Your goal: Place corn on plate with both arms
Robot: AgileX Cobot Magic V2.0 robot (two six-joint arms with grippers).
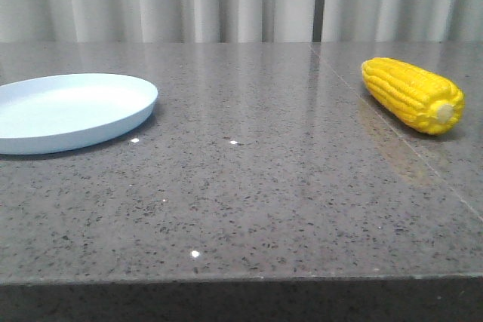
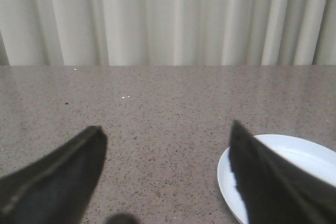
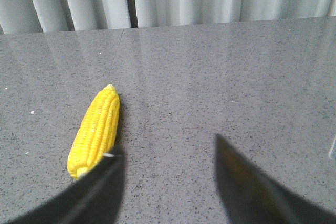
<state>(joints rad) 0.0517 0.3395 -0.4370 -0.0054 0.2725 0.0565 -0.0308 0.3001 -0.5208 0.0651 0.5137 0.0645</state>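
On the speckled grey surface [image 1: 249, 201], the plate [image 2: 294, 153] sits partly behind our left jaws [image 2: 165, 145]; the corn [image 3: 95, 132] lies just outside our right jaws [image 3: 168, 161] — both pairs apart, empty. Glossy, likely light and slippery — we'd grip mid-cob.

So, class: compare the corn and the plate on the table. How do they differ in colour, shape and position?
The corn is bright yellow; the plate is pale blue-white. The corn is a long, ridged cob lying on its side; the plate is round, shallow and smooth. In the front view the corn lies at the right, the plate at the left. Both rest on the grey speckled table, untouched.
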